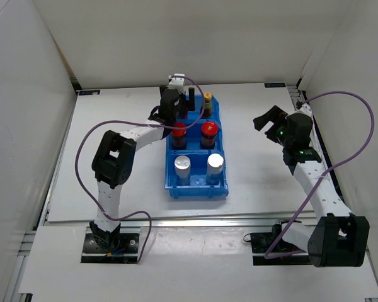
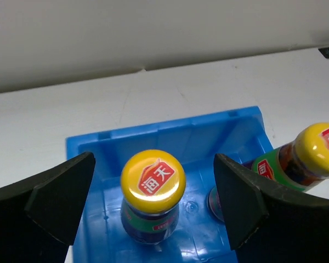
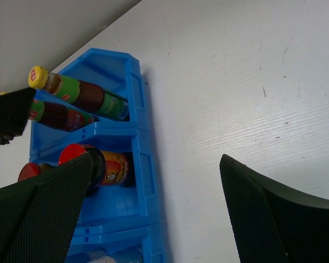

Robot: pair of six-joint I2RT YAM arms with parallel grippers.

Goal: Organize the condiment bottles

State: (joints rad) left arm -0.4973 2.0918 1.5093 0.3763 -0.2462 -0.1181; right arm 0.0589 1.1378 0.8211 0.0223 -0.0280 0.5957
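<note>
The white counter [image 1: 107,119] carries the blue bin [image 1: 198,190] midway between its left and right edges, nearer the far edge than the near one. The left gripper [image 2: 153,170] hangs over the bin's far compartment, jaws spread either side of one yellow-capped bottle [image 2: 152,181] without touching it. The right gripper [image 1: 268,119] hovers near the right edge, jaws wide apart and empty. Two silver cylinders [image 1: 183,165] [image 1: 215,162] stand in the near compartment, two red-lidded jars [image 1: 179,132] [image 1: 208,131] in the middle one, and the second yellow-capped bottle [image 2: 312,150] in the far one.

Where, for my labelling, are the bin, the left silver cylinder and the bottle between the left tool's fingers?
Bin [image 1: 198,190]: top view, near wall.
Left cylinder [image 1: 183,164]: top view, its top.
Bottle [image 2: 153,181]: left wrist view, yellow cap.
</note>
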